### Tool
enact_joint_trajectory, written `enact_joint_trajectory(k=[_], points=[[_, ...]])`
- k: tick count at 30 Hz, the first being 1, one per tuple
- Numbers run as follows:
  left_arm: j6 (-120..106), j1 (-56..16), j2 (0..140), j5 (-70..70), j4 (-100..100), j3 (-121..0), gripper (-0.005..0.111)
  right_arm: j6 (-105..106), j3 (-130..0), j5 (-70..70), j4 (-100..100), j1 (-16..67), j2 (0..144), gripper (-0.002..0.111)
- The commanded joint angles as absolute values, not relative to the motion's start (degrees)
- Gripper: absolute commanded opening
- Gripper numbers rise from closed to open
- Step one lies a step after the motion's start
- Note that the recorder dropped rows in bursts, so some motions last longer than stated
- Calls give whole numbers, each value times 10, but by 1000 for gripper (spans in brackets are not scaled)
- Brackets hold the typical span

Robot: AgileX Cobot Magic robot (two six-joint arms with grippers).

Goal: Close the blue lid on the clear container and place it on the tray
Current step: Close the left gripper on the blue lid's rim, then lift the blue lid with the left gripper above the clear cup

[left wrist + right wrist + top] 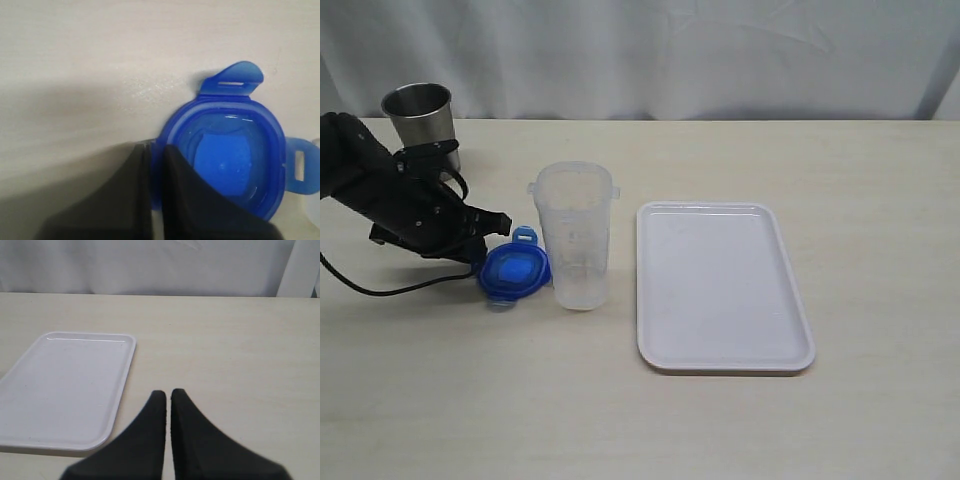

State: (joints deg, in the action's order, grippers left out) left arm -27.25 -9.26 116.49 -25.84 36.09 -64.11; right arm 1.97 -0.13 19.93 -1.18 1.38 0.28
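Left wrist view: the left gripper [156,150] has its black jaws drawn in to a thin slit, pinching the rim of the small blue plastic lid [235,155], which lies flat on the pale table [75,50]. Just beside the lid stands the tall clear plastic container [577,240], upright and uncovered, between the lid and the flat white rectangular tray [720,290]. A steel cup [420,115] stands behind the left arm. The right gripper [167,395] is fully closed on nothing, with the tray near it.

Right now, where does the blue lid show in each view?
Exterior: blue lid between left claw and clear container.
Left wrist: blue lid just beyond the left claw, rim between its fingers.
Right wrist: not in it.
Shared landmark: tray, exterior and right wrist.
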Motion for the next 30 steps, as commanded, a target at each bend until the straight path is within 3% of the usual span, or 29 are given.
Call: enact_joint_trajectory(k=[1,21,30], points=[[-272,-89,1162,-271,323,-643,0,22,0,197,-12,15,0,4],[-292,-88,992,-275,292,-643,0,22,0,197,-12,15,0,4],[-445,-156,920,-98,290,-643,0,22,0,197,-12,15,0,4]])
